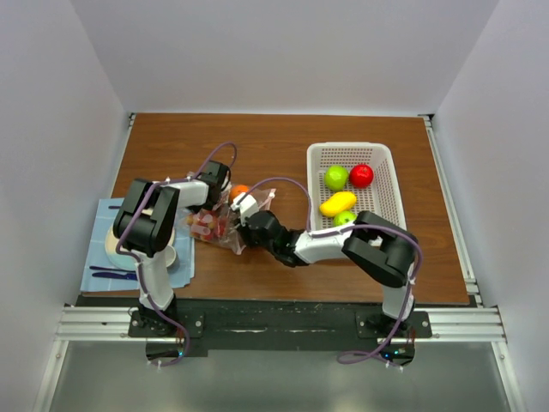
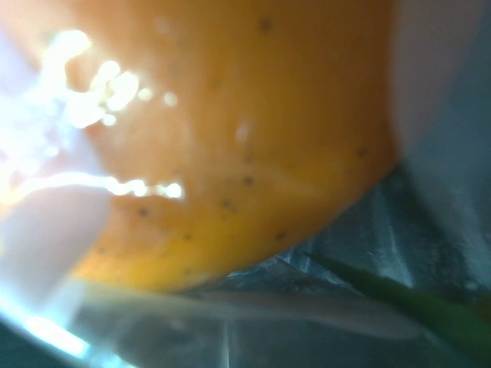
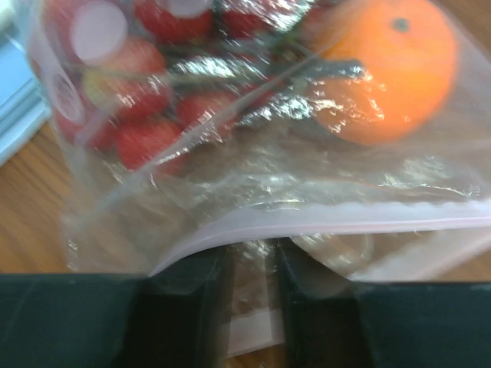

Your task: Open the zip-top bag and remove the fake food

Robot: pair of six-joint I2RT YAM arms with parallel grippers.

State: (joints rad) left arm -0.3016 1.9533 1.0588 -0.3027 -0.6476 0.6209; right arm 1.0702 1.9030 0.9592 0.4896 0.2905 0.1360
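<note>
Right end effector (image 3: 249,300): the 2 fingers are a little apart and a fold of the zip-top bag (image 3: 261,184) stands between them. I judge that it is opening at the near lip of the bag.
Left end effector (image 1: 216,196): its wrist view is filled by the orange (image 2: 253,130), very close, blurred and behind plastic film. The fingers do not show clearly, so I cannot tell how far it is open or whether it holds something.
Bag position: directly ahead of the right end effector and touching it, lying on the surface (image 1: 214,137). From the left end effector it is just in front.
Zip strip (image 3: 345,218): it runs crosswise, from left to right, just ahead of the right fingertips. The long axis of the bag goes with it, across the approach line of this end effector. I cannot tell if the strip is sealed or parted.
Contents: the orange is ahead and to the right of the right end effector, and the bunch of red grapes (image 3: 146,115) is ahead and to the left. Both are beyond the strip, inside the bag.
Other fake food (image 1: 337,203): 4 pieces lie in the white basket (image 1: 310,176), well apart to the right of the right end effector.
Nearer arm: both reach the bag, the right at the strip edge and the left at the orange.
Coming move, my judgement: the pull must go at a right angle to the strip.
</note>
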